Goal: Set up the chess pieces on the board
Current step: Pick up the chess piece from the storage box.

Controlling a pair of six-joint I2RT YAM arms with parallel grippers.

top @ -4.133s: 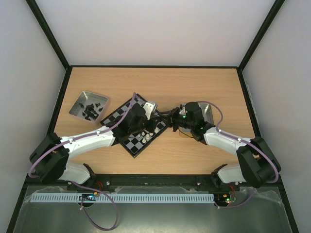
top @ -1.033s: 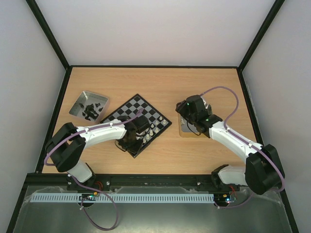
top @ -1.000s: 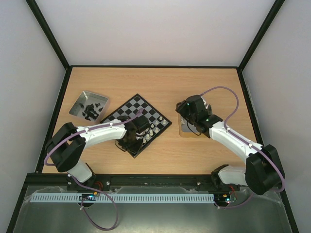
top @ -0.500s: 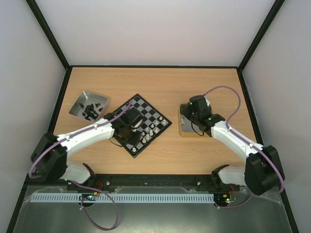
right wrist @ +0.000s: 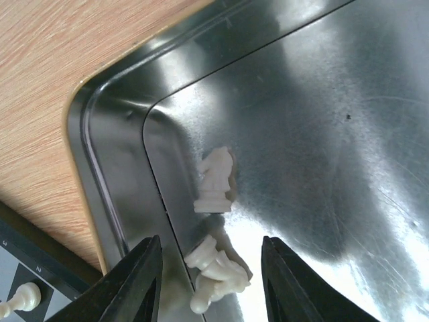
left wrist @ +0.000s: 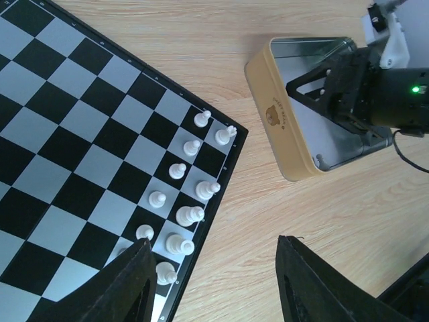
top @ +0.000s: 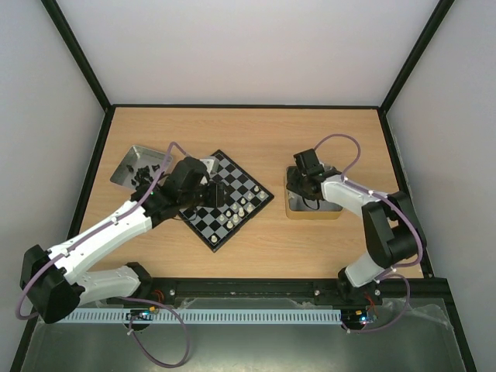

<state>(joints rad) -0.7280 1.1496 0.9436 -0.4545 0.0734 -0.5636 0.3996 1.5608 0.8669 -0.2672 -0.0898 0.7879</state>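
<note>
L gripper [left wrist: 214,245] released, empty, over board [left wrist: 67,134] edge | chess pieces [left wrist: 191,215] upright in 2 edge rows = home ranks | R gripper [right wrist: 210,240] unclenched, straddling lying pieces [right wrist: 216,275] in tin [right wrist: 87,168] corner, prob. lining up next pick

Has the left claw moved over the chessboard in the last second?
Yes. The left gripper moved from the near corner of the board toward its far left edge.
</note>
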